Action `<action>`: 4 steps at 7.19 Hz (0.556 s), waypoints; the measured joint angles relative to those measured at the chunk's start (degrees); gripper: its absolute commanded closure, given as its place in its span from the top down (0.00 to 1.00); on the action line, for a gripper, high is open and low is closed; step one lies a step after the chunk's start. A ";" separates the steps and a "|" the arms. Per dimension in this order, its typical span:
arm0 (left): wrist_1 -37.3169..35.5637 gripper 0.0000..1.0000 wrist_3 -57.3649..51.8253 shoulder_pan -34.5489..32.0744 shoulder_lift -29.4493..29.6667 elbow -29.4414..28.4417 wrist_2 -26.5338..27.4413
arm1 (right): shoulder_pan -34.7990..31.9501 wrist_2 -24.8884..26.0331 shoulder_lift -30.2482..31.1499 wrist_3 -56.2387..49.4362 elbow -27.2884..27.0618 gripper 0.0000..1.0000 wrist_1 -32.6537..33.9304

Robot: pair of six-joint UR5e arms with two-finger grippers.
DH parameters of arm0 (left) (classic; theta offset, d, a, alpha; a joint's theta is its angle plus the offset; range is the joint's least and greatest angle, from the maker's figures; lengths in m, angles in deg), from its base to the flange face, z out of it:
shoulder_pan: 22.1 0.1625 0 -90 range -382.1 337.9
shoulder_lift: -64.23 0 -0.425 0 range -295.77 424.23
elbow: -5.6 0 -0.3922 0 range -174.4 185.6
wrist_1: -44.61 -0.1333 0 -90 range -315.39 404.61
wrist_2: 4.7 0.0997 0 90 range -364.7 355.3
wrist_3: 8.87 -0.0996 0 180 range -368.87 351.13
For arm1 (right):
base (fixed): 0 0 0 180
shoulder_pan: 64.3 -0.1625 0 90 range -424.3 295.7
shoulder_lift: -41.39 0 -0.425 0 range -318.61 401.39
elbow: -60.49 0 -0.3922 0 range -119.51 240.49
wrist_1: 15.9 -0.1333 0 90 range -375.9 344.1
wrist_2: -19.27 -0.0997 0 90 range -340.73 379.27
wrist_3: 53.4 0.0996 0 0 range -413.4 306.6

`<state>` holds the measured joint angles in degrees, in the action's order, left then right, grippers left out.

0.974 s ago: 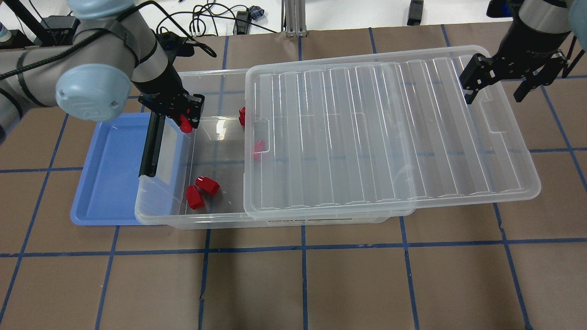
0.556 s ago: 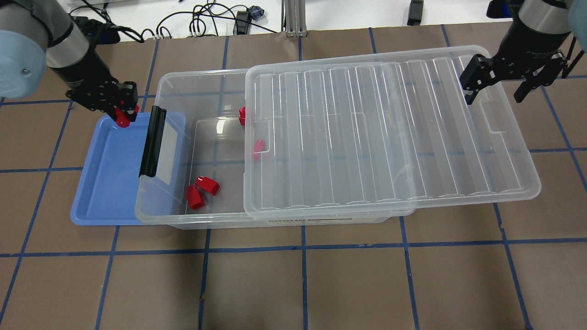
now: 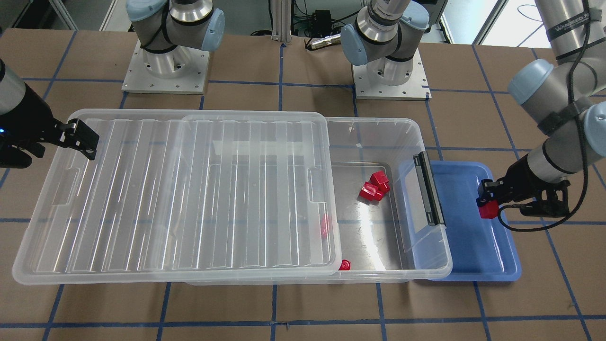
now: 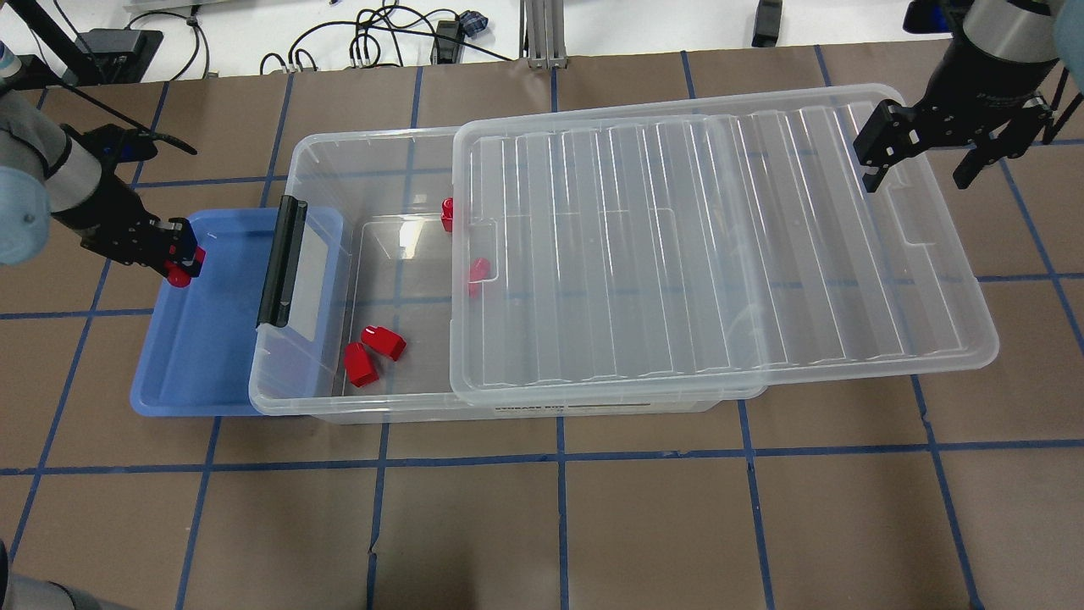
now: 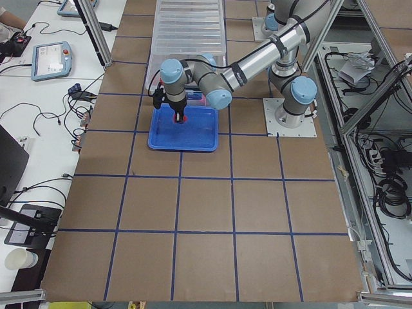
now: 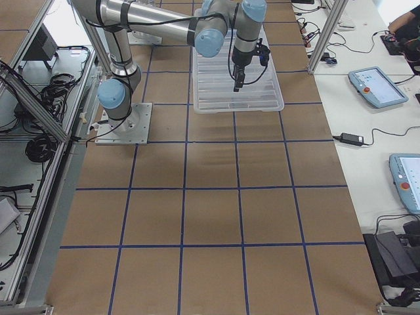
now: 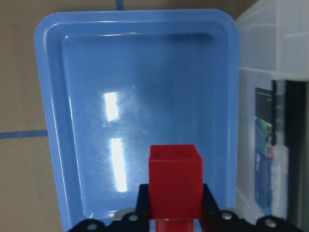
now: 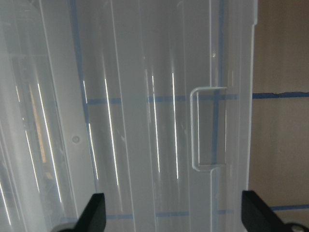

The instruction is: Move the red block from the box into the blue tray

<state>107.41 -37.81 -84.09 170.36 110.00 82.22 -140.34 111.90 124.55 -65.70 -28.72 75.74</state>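
My left gripper [image 4: 180, 262] is shut on the red block [image 4: 178, 274], which also shows in the front view [image 3: 487, 209] and the left wrist view [image 7: 175, 181]. It holds the block above the outer edge of the blue tray [image 4: 199, 339], seen also in the front view [image 3: 473, 246] and the left wrist view [image 7: 87, 121]. The clear box [image 4: 322, 169] lies beside the tray, its ribbed lid [image 4: 703, 237] slid off to the right. My right gripper [image 4: 923, 161] is open above the lid's far end; its fingers [image 8: 94, 212] show wide apart.
Other red pieces lie in the box: a pair [image 4: 373, 352] near the front wall, one [image 4: 478, 271] under the lid's edge, one [image 4: 446, 213] by the back wall. The box's black latch handle [image 4: 282, 258] overhangs the tray. Cables [image 4: 381, 38] lie beyond the table.
My left gripper has carried the red block out of the box, leftward over the tray to its outer edge. The right arm has hardly moved.
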 measured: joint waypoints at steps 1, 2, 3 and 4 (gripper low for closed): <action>-2.54 0.47 -0.15 0.37 0.42 2.15 0.01 | 0.49 -0.01 -0.21 0.10 0.00 1.00 0.19; -3.56 0.89 -0.16 0.50 0.68 3.16 0.08 | 1.18 -0.03 -0.45 0.13 -0.03 1.00 1.09; -3.99 1.00 -0.12 0.51 0.85 3.59 0.14 | 1.72 0.01 -0.91 0.15 -0.04 1.00 2.32; -4.14 1.00 0.05 0.42 0.92 3.67 0.17 | 2.60 0.06 -1.73 -0.01 -0.03 1.00 3.44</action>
<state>103.27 -37.76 -83.67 171.28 113.68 82.38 -137.74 111.96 122.82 -65.71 -28.75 79.17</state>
